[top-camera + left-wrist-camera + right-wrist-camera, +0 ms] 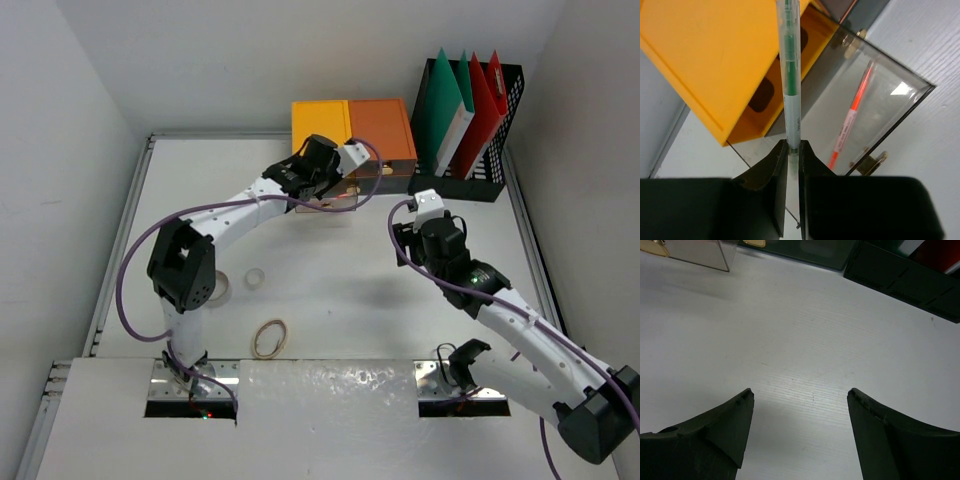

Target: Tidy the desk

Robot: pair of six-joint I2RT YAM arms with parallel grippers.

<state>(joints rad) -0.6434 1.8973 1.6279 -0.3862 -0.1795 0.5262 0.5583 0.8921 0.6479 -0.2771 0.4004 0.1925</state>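
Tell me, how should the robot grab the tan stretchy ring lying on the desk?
Probably from straight above, pinching one side of the tan rubber-band loop: it lies flat and thin on the white desk, leaving no edge to catch sideways.

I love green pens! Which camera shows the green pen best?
The left wrist view. There the green pen runs up the middle of the picture, close and sharp, clamped in the left pincer. In the top view I cannot make it out near that arm's tip. The right wrist view shows mostly bare desk, no pen.
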